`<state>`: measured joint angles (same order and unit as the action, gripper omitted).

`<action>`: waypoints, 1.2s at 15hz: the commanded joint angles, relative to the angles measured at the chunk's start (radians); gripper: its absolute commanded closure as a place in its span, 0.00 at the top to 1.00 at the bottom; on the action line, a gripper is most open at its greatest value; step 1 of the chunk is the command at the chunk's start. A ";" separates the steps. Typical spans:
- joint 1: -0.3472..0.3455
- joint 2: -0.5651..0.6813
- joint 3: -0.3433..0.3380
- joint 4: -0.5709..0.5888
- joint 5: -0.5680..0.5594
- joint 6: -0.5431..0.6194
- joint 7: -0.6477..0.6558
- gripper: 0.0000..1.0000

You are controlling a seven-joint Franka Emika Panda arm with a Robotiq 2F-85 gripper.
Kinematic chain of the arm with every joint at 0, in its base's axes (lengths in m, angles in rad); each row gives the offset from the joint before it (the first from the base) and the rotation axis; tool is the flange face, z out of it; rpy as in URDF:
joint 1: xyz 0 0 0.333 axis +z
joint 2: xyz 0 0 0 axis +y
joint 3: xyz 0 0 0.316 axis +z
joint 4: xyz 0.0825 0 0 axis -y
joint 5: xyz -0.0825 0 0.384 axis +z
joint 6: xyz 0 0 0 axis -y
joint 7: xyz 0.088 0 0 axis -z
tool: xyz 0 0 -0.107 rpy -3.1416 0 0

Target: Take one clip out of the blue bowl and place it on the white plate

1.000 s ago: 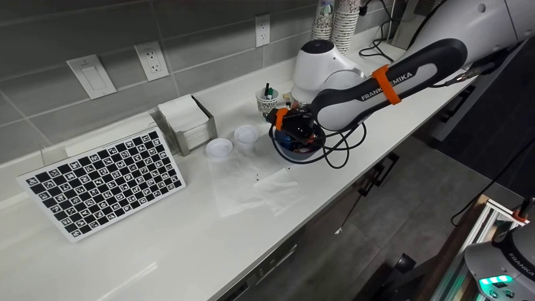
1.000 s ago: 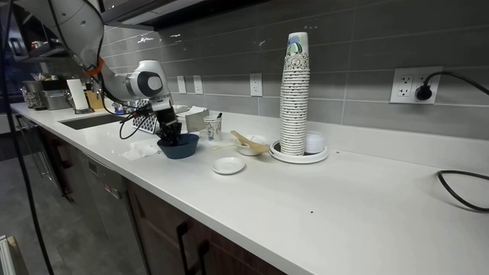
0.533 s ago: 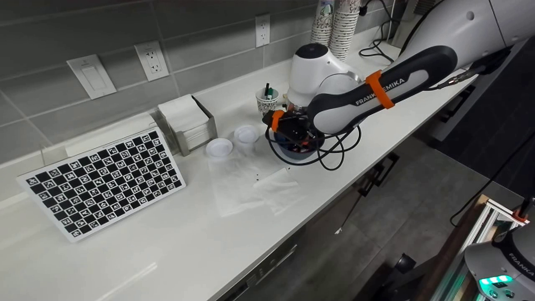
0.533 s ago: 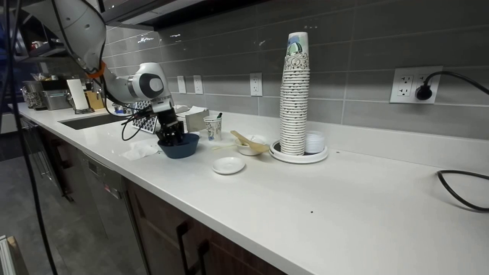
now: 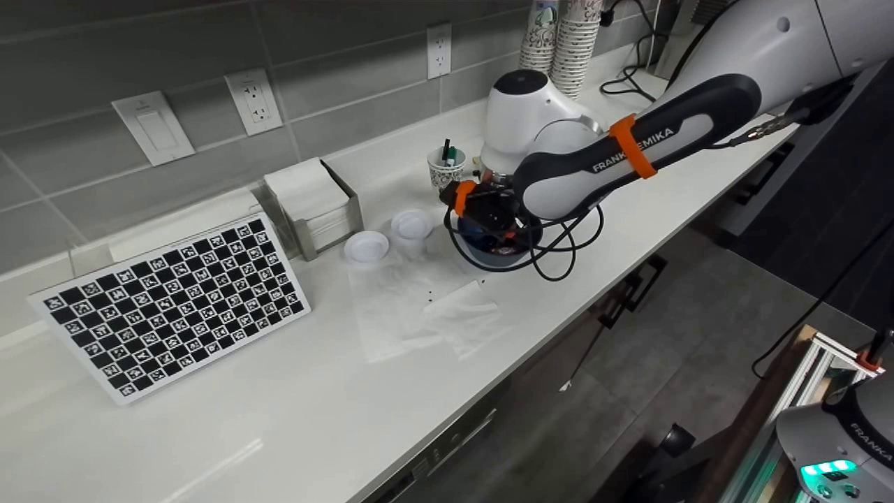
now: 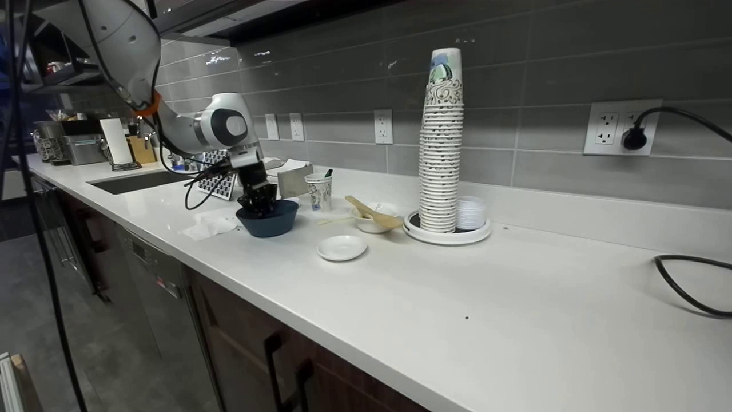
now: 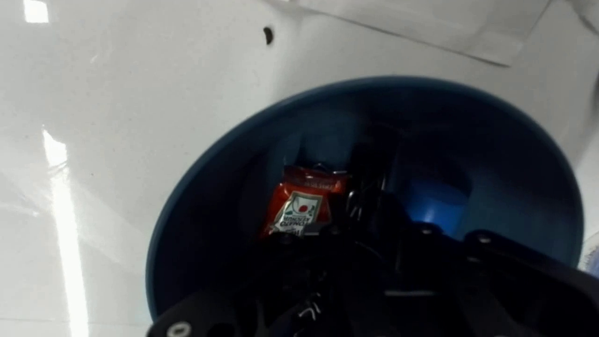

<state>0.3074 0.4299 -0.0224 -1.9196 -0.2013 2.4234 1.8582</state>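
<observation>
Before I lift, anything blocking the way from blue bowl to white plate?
Only the rim of the blue bowl; nothing visible stands between it and the white plate. The wooden spatula lies off that line.

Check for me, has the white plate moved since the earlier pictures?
No. In an exterior view, the white plate shows no shift in any direction against the wall outlet with the black plug.

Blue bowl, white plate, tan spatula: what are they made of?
Blue bowl: plastic or glazed ceramic, can't tell; smooth wall, soft sheen.
White plate: likely ceramic, seemingly glazed; smooth, evenly white surface.
Tan spatula: probably wood or bamboo, matte; tan tone, no sharp highlights.
</observation>
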 commanded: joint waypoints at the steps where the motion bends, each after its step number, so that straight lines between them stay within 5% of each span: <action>1: 0.016 0.039 -0.012 0.040 -0.027 -0.041 0.041 0.17; 4: 0.018 0.046 -0.010 0.054 -0.026 -0.057 0.041 0.16; 5: 0.018 0.045 -0.010 0.055 -0.027 -0.058 0.042 0.05; 8: 0.007 0.007 -0.008 0.043 -0.017 -0.042 0.032 0.00; 18: -0.083 -0.097 0.022 0.000 0.074 0.015 -0.070 0.00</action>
<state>0.2576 0.3775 -0.0219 -1.8828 -0.1768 2.3999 1.8294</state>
